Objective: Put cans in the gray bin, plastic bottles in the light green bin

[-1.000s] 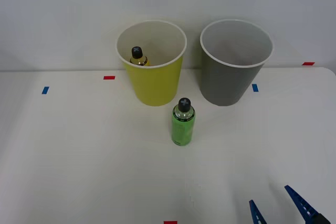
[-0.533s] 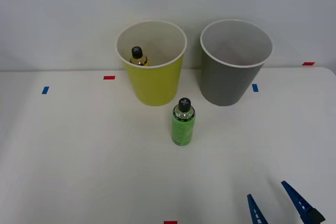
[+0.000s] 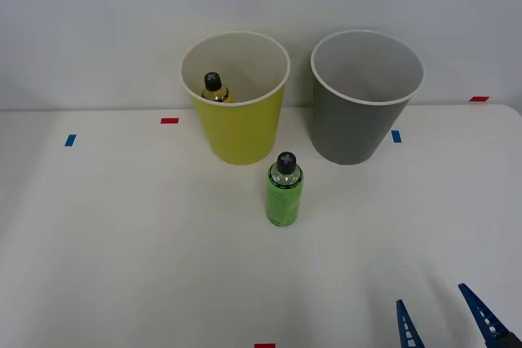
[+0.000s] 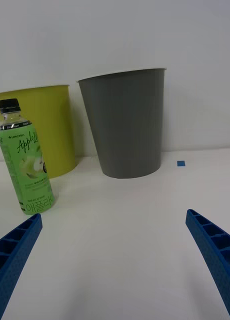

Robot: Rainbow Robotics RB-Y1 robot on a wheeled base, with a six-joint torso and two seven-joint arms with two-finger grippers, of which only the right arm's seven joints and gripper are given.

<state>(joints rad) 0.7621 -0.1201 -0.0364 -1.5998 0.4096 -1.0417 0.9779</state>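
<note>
Green bottle [image 3: 284, 191] stands upright, 6 o'clock of light green bin [image 3: 236, 132]. Right gripper [image 3: 447, 322] spread, empty, at 4 o'clock of bottle. Next: reach in, straddle it.

Two bins stand on the table: one yellow-green bin [image 3: 236, 112] at upper centre and one gray bin [image 3: 359, 112] to its right. Two bottles: one green bottle [image 3: 284, 191] at centre frame, one amber bottle [image 3: 214, 89] inside the yellow-green bin. Tape marks: three red, two blue. One claw [image 3: 444, 322] at lower right, with two blue fingers.
</note>
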